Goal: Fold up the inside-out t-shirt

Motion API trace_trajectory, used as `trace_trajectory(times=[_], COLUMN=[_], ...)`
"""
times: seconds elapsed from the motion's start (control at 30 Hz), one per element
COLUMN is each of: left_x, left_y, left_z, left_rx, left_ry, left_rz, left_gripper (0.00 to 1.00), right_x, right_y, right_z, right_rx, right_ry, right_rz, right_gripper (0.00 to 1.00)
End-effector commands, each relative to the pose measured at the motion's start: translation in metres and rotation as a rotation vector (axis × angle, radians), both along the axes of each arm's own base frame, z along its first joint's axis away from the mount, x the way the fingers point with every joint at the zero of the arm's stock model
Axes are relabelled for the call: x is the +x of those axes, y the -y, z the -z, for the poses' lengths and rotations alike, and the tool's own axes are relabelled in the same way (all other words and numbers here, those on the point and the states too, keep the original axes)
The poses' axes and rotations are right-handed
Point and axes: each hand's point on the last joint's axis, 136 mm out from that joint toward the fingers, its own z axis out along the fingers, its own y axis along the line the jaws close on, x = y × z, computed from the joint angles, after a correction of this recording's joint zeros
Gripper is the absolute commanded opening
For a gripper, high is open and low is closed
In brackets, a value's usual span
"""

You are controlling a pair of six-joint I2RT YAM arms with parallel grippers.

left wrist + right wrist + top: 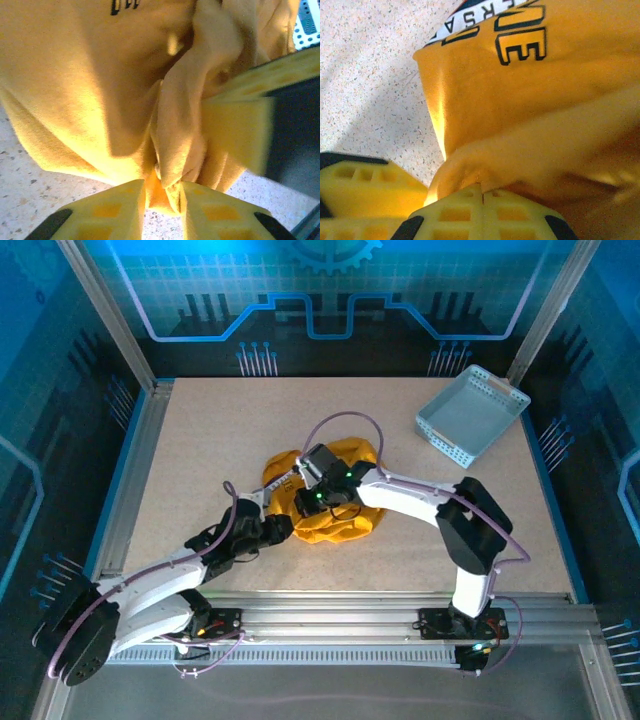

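The mustard-yellow inside-out t-shirt (345,528) lies crumpled in a heap at the table's middle, with both grippers at its left side. My left gripper (288,522) (162,187) has its fingers slightly apart, open, and a fold of the shirt (175,135) hangs between them. My right gripper (318,500) (483,186) is shut, its fingertips pinching a rolled edge of the shirt (520,150). Dark outlined lettering (520,45) shows on the cloth above that edge. The right gripper's yellow finger (240,130) sits close beside the left gripper's fold.
A pale blue-grey perforated basket (470,415) stands tilted at the back right of the speckled table (200,440). Metal rails (400,615) run along the near edge, and frame posts with glowing panels enclose the sides.
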Motion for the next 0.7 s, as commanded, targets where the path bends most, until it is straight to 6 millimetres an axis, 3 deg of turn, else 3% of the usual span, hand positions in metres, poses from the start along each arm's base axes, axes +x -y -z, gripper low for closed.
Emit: trace_trajectory(times=[0.0,0.23,0.47,0.53,0.63,0.67], left_x=[-0.004,0.002,0.004,0.003,0.0,-0.001], left_y=[-0.01,0.0,0.0,-0.004,-0.011,-0.014], left_z=[0.009,-0.001,-0.009,-0.01,-0.009,-0.008], left_rx=[0.055,0.054,0.047,0.043,0.046,0.054], left_ry=[-0.022,0.004,0.03,0.04,0.039,0.034], left_rz=[-0.022,0.023,0.023,0.005,-0.025,-0.037], left_gripper=[0.3,0.38,0.44,0.46,0.51,0.53], right_x=[-0.001,-0.003,0.009,0.015,0.025,0.029], right_y=[0.006,0.011,-0.01,-0.02,-0.041,-0.042], right_z=[-0.053,-0.088,-0.09,-0.079,-0.062,-0.061], right_rx=[-0.018,-0.065,-0.197,-0.233,-0.25,-0.266], right_ry=[0.116,0.145,0.154,0.126,0.088,0.09], right_rz=[0.001,0.009,-0.01,-0.011,-0.046,-0.048], right_gripper=[0.0,0.0,0.0,0.09,0.33,0.35])
